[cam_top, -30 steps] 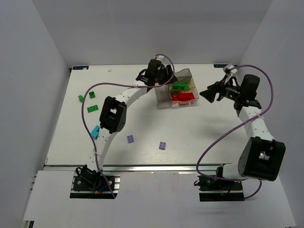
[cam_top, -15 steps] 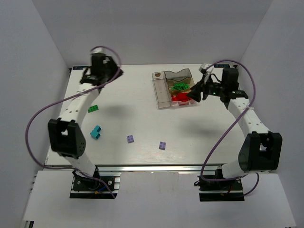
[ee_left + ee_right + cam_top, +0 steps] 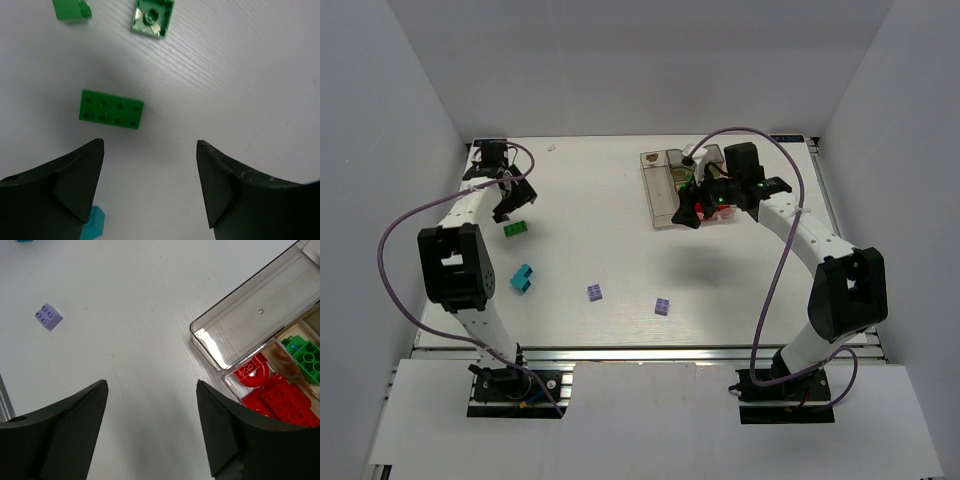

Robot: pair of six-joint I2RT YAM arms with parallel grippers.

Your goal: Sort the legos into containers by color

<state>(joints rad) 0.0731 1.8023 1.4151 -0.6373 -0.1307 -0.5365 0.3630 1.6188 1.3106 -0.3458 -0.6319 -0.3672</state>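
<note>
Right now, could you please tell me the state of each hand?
Left hand: open, empty, near a green lego.
Right hand: open, empty, beside the containers.

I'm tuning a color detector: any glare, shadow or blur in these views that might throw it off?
Right wrist: white glare on the clear container's near corner. Left wrist: a soft shadow dims the table near the green brick, which is slightly blurred. Top external: even light, only faint shadows.

loose green legos [image 3: 111,109] 3 | lilac legos [image 3: 594,292] 2 | teal legos [image 3: 523,278] 1 or 2, unclear
</note>
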